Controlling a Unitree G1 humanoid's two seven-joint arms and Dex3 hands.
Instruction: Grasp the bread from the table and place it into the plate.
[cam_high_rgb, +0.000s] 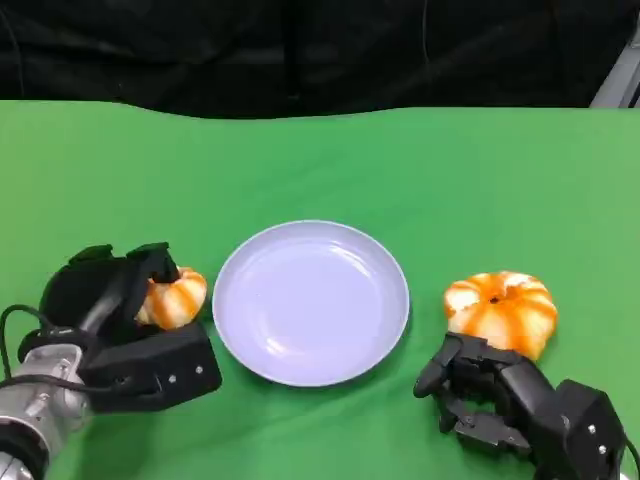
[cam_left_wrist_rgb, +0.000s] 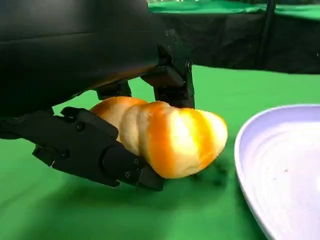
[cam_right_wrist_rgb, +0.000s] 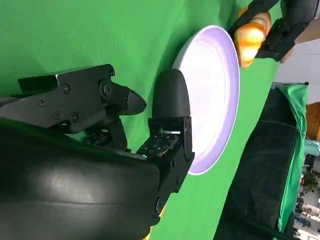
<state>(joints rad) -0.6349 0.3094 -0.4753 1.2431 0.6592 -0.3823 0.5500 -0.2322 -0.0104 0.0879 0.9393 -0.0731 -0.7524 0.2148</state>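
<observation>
Left hand (cam_high_rgb: 120, 300) grips bread (cam_high_rgb: 175, 298) beside plate (cam_high_rgb: 311, 302); lift clear of rim, release over centre; right hand (cam_high_rgb: 480, 395) empty, fingers apart.

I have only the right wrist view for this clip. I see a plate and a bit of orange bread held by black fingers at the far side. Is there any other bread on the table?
Observer: Yes. A second, larger round bread sits on the green table, just beyond the right hand, on the plate's other side.
Operator: Does the right hand hold it?
Observer: No. In the head view the right hand sits just short of it, its fingers closed on nothing.
Operator: And the held piece, is it firmly gripped?
Observer: The left wrist view shows the left hand holding the small bread between fingers above and below, just beside the plate rim, not yet over it.
</observation>
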